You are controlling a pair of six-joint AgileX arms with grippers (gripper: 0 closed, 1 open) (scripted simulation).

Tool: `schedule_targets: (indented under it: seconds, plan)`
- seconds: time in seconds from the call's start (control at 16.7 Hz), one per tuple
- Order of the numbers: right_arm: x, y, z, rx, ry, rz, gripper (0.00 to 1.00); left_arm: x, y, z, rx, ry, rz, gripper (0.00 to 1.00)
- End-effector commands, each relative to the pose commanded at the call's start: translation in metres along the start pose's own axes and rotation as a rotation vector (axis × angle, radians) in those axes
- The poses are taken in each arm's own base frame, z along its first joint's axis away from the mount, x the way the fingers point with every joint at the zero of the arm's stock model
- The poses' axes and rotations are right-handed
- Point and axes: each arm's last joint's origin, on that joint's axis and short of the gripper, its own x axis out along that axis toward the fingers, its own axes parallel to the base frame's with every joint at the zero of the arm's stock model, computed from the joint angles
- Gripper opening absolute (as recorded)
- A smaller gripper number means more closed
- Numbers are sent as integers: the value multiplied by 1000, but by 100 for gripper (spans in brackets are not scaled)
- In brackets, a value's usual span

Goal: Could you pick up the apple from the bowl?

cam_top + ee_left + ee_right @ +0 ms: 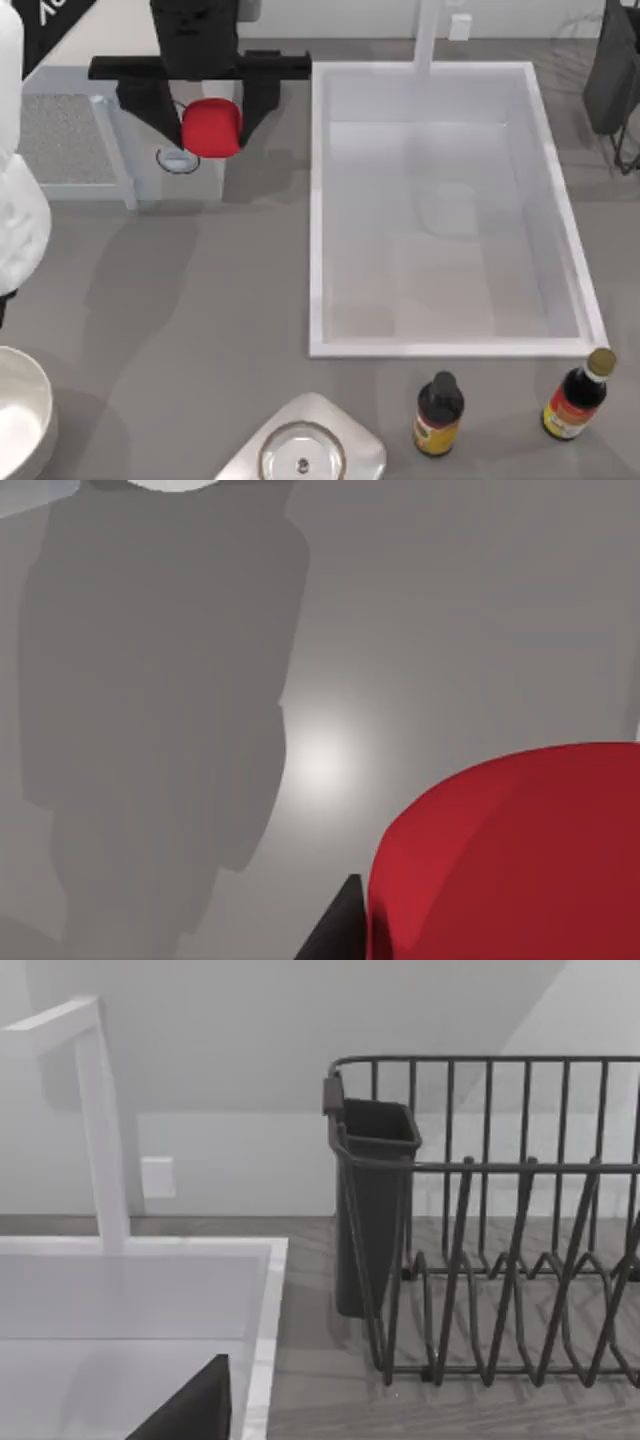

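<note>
Apple held clear of the bowl, lifted at the far left of the counter.

The left gripper [212, 125] is clamped on the apple [211, 128], fingers either side, evidently to carry it; the bowl [22, 415] sits well apart at the near left edge. The right arm is parked far right by the dish rack [480, 1220]; its finger state cannot be told. Grey counter [200, 300], white sink [320, 200], two sauce bottles [438, 412] near right.

A rendered kitchen counter: white sink [450, 210] with faucet [100, 1110], dark dish rack [500, 1230], sauce bottles [438, 413].
</note>
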Motion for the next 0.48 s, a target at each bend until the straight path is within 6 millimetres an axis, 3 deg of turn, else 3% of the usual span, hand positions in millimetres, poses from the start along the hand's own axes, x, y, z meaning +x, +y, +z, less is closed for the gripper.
schedule_targets:
  seconds: [0.18, 0.48]
  plan:
    - [0, 0, 0, 0, 0, 0, 100, 19, -5, 3, 7, -8, -5, 0]
    - [0, 0, 0, 0, 0, 0, 100, 84, -6, 1, 9, 3, -1, 0]
